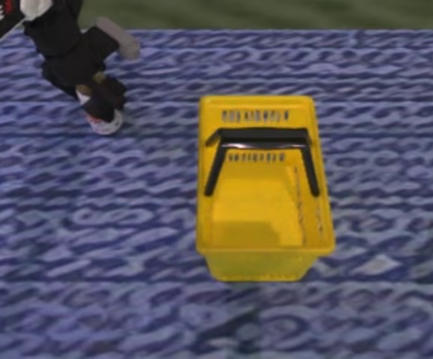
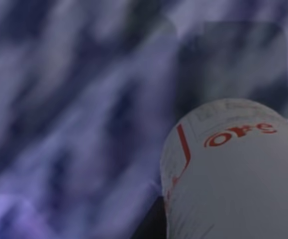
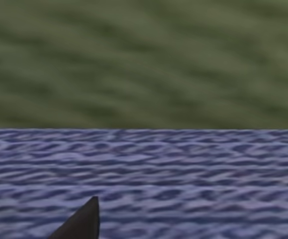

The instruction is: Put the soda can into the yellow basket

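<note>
The soda can [image 1: 105, 120] is white-silver with red lettering and sits at the table's far left, well left of the yellow basket [image 1: 264, 258]. My left gripper [image 1: 101, 99] reaches down over the can and is shut on it. In the left wrist view the soda can [image 2: 233, 174] fills the near corner, with a dark finger [image 2: 153, 226] pressed against its side. The basket stands right of centre, its black handles [image 1: 261, 138] folded across the far half; its inside holds nothing. My right gripper [image 3: 86, 221] is out of the top view and parked, facing bare cloth.
A blue patterned cloth [image 1: 89, 247] covers the table. Its far edge [image 1: 276, 30] meets a green floor. Open cloth lies between the can and the basket.
</note>
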